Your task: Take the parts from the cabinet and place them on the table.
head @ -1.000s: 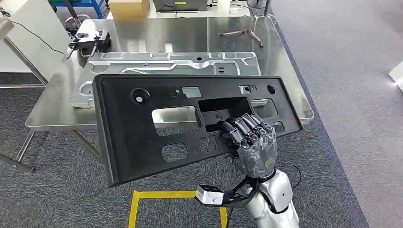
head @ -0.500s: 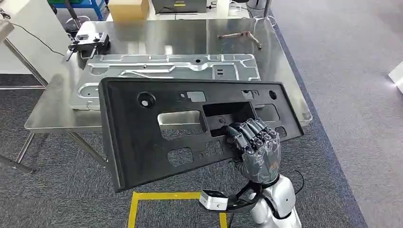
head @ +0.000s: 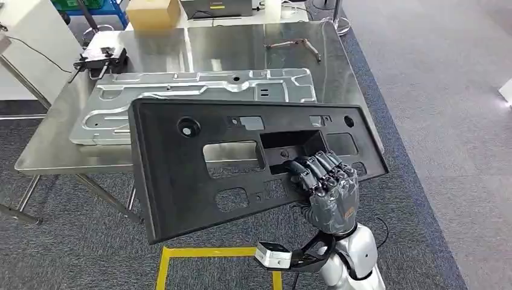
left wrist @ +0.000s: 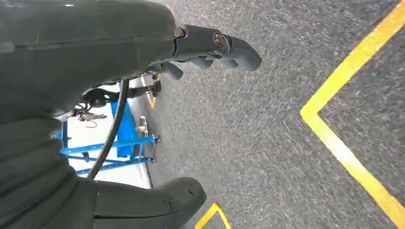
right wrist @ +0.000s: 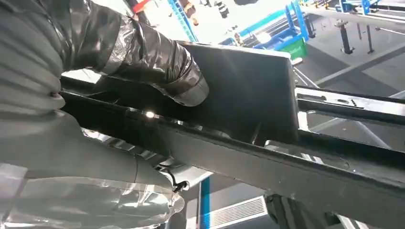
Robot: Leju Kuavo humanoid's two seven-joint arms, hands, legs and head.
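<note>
One flat black plastic panel (head: 181, 175) with cutouts, right robot hand (head: 323, 184) gripping

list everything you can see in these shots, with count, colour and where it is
black panel: 1, black, held in the air over the table's near edge, tilted
metal panel: 1, silver, flat on the table behind the black panel
table: 1, bare steel, ahead of the robot
clamp tool: 1, black, far left part of the table
bent metal piece: 1, brownish, far right part of the table
cardboard box: 1, tan, beyond the table's far edge
floor tape: yellow lines, on the grey carpet below the black panel
right hand: 1, grey and dark, gripping the black panel at its rectangular opening
left hand: 1, grey, holding nothing, hanging above the carpet
</note>
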